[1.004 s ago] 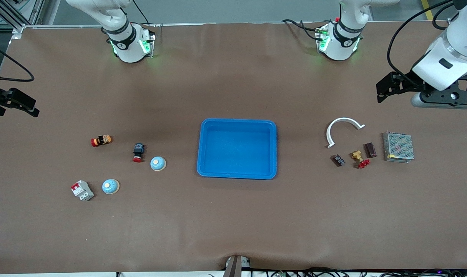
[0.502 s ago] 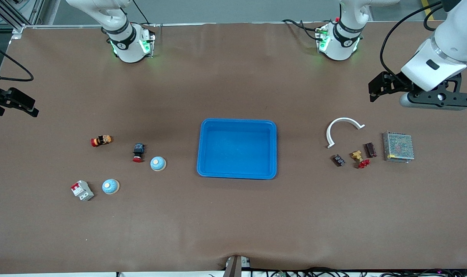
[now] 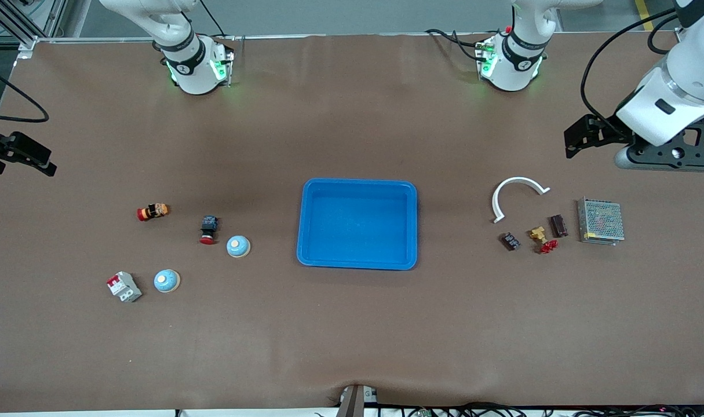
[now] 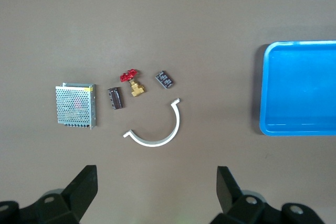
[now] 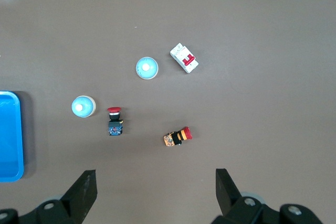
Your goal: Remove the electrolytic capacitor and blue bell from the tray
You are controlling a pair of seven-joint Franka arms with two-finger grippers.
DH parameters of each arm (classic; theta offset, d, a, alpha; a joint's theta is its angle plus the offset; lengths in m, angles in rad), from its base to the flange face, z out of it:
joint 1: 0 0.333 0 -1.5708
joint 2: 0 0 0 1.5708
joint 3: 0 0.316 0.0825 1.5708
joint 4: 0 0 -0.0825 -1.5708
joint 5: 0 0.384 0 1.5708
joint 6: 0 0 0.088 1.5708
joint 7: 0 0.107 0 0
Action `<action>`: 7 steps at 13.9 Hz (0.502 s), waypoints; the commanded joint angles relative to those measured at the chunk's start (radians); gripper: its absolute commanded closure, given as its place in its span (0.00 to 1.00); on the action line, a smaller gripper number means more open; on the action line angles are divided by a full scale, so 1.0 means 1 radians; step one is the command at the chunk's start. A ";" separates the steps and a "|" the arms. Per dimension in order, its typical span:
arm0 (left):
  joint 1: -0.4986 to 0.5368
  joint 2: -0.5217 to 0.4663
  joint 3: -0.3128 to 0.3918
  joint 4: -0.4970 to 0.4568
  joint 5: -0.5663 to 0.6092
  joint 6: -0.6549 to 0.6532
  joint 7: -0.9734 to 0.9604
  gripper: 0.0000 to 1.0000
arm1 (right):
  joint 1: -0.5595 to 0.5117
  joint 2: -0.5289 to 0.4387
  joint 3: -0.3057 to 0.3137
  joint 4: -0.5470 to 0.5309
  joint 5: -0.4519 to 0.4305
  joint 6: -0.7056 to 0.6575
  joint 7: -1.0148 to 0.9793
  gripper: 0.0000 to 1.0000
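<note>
Two light-blue dome bells lie toward the right arm's end, one [image 3: 238, 246] near the tray, one [image 3: 167, 281] nearer the front camera; both show in the right wrist view [image 5: 83, 106] [image 5: 146, 68]. A dark brown block [image 3: 558, 225] [image 4: 115, 98] and a small black part [image 3: 509, 241] [image 4: 165, 79] lie toward the left arm's end; I cannot tell which is the capacitor. My left gripper [image 3: 667, 155] [image 4: 156, 187] hangs open and empty, high over the table by the white arc. My right gripper [image 5: 155, 187] is open and empty, high over the table's end, mostly outside the front view.
An empty blue tray [image 3: 357, 263] sits mid-table. Near the bells: a white breaker [image 3: 124, 286], a black-and-red push button [image 3: 208, 229], an orange-and-red button [image 3: 152, 211]. Near the block: a white arc [image 3: 517, 194], a brass valve [image 3: 542, 238], a mesh power supply [image 3: 600, 220].
My left arm swung a little toward the table's middle, then back toward its end, staying high. The right arm has barely moved. Nothing on the table moved.
</note>
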 commanded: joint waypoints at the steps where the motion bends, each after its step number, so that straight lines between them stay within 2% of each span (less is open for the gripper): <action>1: 0.013 0.001 0.005 0.003 -0.004 -0.021 0.017 0.00 | -0.011 0.010 0.007 0.021 0.013 -0.007 0.001 0.00; 5: 0.012 -0.053 0.008 -0.092 -0.003 -0.047 -0.006 0.00 | -0.007 0.010 0.007 0.021 0.001 -0.010 -0.002 0.00; 7: 0.014 -0.050 0.028 -0.083 -0.004 -0.047 0.007 0.00 | -0.006 0.010 0.007 0.021 0.001 -0.012 -0.002 0.00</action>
